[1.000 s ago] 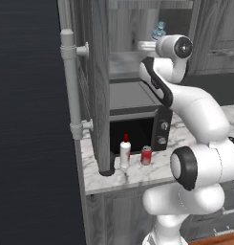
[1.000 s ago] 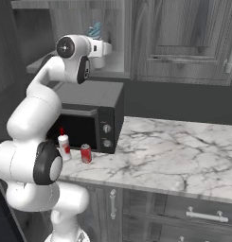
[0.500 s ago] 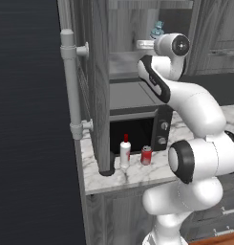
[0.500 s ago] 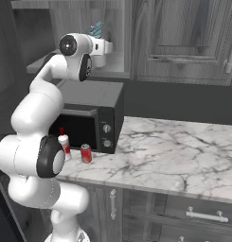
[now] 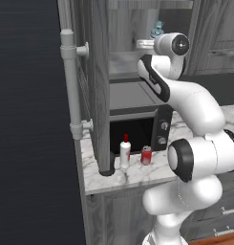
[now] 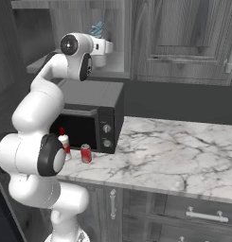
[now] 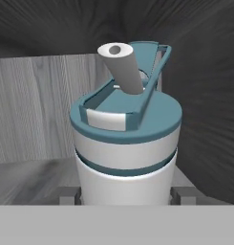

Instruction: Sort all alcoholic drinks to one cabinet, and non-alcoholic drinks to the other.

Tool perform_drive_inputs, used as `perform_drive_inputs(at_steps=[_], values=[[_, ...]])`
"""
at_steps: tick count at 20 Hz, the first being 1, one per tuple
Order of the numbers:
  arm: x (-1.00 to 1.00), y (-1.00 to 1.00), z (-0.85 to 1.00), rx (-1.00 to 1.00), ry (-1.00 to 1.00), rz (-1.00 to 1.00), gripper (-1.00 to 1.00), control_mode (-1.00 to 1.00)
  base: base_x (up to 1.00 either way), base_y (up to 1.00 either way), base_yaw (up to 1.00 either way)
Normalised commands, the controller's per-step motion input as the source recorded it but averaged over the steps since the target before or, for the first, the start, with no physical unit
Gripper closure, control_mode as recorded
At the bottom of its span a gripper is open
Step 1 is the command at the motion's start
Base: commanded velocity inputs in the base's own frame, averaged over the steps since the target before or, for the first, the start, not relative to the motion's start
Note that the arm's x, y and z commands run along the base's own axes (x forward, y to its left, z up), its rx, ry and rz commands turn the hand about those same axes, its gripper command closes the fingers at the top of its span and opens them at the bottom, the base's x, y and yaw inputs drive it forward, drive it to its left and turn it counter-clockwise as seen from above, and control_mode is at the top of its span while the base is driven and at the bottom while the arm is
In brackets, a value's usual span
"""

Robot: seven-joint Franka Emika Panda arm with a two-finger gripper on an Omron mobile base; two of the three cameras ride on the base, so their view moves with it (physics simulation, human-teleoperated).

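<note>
A pale-grey bottle with a light-blue cap [image 7: 125,139] stands upright between my gripper [image 7: 125,195] fingers, which are shut on its lower body. Grey wood of the open upper cabinet [image 6: 115,66] lies behind it. From the base views the bottle's blue cap [image 5: 158,27] [image 6: 97,27] pokes up above my hand inside that cabinet, over the microwave. On the counter in front of the microwave stand a small white bottle with a red cap [image 5: 124,152] [image 6: 64,143] and a red soda can [image 5: 146,155] [image 6: 85,153], side by side.
A black microwave [image 6: 96,118] sits under the open cabinet on the marble counter [image 6: 174,151]. The cabinet's open door with its long grey handle [image 5: 70,86] juts out on the left. Closed cabinet doors [image 6: 183,38] are to the right.
My elbow has shifted slightly. The hand and the bottle stay almost where they were at the cabinet shelf, grip unchanged.
</note>
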Motion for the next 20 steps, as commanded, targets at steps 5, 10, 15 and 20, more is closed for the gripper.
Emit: perform_drive_inputs(at_steps=[5,10,15,20], values=[[0.14,0.0,-0.13,0.01,0.0,0.0,1.0,-1.0,0.0,0.0,0.0],[0.22,0.0,-0.16,0.01,0.0,0.0,1.0,-1.0,0.0,0.0,0.0],[0.2,0.0,-0.15,0.01,0.0,0.0,1.0,-1.0,0.0,0.0,0.0],[0.16,0.0,-0.15,0.02,0.0,0.0,-1.0,-1.0,0.0,0.0,0.0]])
